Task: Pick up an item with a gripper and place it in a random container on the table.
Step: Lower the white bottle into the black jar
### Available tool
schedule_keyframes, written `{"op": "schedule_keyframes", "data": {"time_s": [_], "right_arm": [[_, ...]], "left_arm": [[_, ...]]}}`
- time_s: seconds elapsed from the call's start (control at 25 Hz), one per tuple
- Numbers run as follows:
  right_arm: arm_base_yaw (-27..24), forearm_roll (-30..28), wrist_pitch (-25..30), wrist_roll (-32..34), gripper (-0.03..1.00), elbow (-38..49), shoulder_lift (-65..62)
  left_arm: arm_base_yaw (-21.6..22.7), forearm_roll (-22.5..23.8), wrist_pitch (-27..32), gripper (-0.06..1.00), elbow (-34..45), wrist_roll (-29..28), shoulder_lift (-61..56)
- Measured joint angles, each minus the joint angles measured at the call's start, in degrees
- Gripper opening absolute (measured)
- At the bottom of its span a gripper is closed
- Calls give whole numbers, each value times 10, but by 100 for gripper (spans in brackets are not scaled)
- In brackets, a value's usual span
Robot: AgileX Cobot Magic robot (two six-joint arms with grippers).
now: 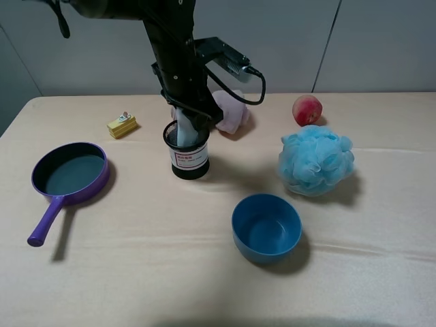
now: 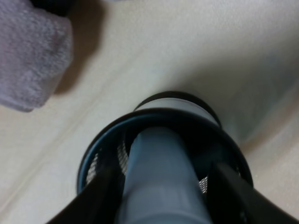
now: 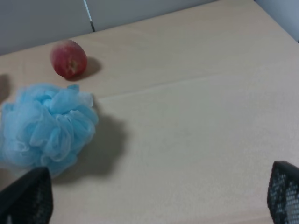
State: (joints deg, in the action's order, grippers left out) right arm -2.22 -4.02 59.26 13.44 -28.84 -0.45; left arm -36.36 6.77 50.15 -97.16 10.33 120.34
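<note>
– When you scan from the left, what's sitting on the table (image 1: 136, 272)?

– ok so the purple pan (image 1: 68, 174) comes first, handle pointing toward the near edge. The yellow block (image 1: 121, 125) is further back, well apart from it. Then there's the mesh cup (image 1: 189, 160), upright, white label facing the front.

– And the bottle?

– The bottle (image 2: 156, 158) is down in the cup, its body past the rim. The left gripper (image 2: 163, 205) is clamped on it, with a black finger (image 2: 98, 196) on each side reaching into the cup's mouth. Can't tell if the bottle touches the cup's floor, that wrist view is pretty blurry.

– What's right of that?

– The pink cloth (image 1: 231, 112) is just behind the cup, partly hidden by the arm. The blue bowl (image 1: 266, 227) sits nearer the front, upright. Past that, the peach (image 1: 307, 110) is toward the back with the blue puff (image 1: 316, 161) in front of it, near but not touching.

– Other claw?

– The right gripper (image 3: 156, 200) only shows in its own wrist view. Its two tips are spread wide over bare table, on the far side of the puff from the cup.
</note>
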Motion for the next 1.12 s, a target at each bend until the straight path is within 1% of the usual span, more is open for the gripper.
{"op": "schedule_keyframes", "data": {"time_s": [0.28, 0.64, 0.8, 1.0, 1.08, 1.12], "right_arm": [[0, 0, 0, 0, 69, 0, 0], [0, 0, 0, 0, 69, 0, 0], [0, 0, 0, 0, 69, 0, 0], [0, 0, 0, 0, 69, 0, 0], [0, 0, 0, 0, 69, 0, 0], [0, 0, 0, 0, 69, 0, 0]], "left_arm": [[0, -8, -22, 44, 0, 2, 5], [0, -9, -23, 44, 0, 6, 5], [0, -9, -23, 44, 0, 25, 5], [0, -9, -23, 44, 0, 30, 5], [0, -9, -23, 47, -1, 30, 5], [0, -9, -23, 50, -1, 31, 5]]}}
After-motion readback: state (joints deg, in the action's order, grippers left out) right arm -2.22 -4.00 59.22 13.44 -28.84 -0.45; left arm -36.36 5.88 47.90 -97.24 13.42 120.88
